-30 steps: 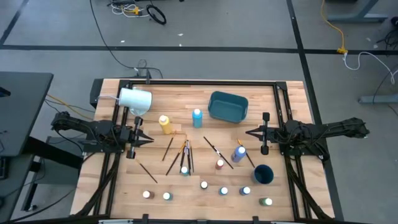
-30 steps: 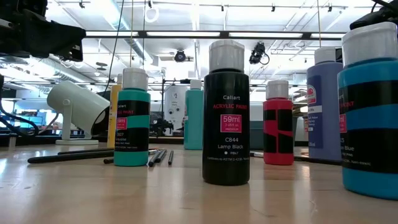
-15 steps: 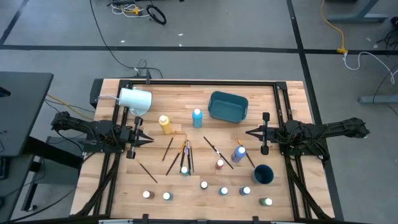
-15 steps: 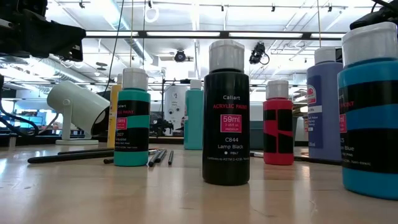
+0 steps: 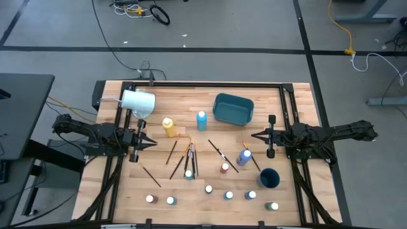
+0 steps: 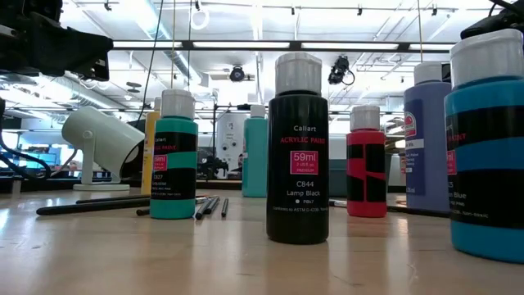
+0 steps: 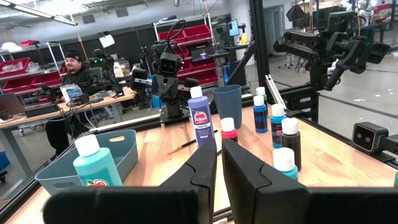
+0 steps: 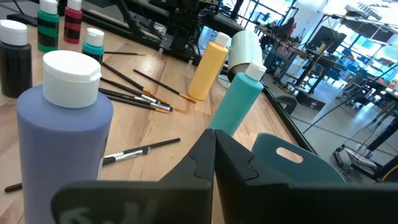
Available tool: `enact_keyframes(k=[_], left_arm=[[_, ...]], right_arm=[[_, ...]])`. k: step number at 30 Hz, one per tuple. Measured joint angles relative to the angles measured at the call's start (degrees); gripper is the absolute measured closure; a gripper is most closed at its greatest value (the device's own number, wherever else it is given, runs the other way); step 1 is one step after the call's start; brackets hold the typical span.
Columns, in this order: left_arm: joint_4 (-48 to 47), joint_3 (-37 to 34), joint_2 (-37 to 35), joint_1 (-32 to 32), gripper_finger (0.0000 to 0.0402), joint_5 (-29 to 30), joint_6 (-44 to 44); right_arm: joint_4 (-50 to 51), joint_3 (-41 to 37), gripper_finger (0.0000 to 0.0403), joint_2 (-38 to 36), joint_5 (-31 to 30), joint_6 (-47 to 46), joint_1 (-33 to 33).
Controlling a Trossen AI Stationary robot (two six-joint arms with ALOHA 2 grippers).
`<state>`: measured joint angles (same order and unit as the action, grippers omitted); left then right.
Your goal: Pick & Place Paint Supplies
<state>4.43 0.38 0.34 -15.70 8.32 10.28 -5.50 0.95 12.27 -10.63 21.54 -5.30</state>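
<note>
Both sets of jaws are resting nearly pressed together and gripping nothing: my left gripper [image 5: 150, 142] is waiting at its side of the table, my right gripper [image 5: 256, 135] at the opposite side. Nearest my right jaws, the purple bottle [image 5: 246, 155] is standing just ahead; brushes [image 5: 189, 157] are lying between both grippers. Farther off, small paint bottles [image 5: 208, 189] are lining the front edge. Nothing is picked yet; next I am judging a jaw opening over one bottle, then carrying it toward the teal bin [image 5: 233, 108].
</note>
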Motion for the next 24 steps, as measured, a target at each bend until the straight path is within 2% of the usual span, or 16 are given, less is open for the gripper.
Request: enact_keyframes(k=[15, 20, 24], left_arm=[[0.0, 0.0, 0.0, 0.0, 0.0368, 0.0, 0.0], [0.0, 0.0, 0.0, 0.0, 0.0368, 0.0, 0.0], [0.0, 0.0, 0.0, 0.0, 0.0368, 0.0, 0.0]], right_arm=[[-0.1, 0.0, 0.0396, 0.0, -0.1, 0.0, 0.0], [-1.6, 0.0, 0.0396, 0.0, -3.8, 1.7, 0.0], [-1.6, 0.0, 0.0396, 0.0, -3.9, 1.9, 0.0]])
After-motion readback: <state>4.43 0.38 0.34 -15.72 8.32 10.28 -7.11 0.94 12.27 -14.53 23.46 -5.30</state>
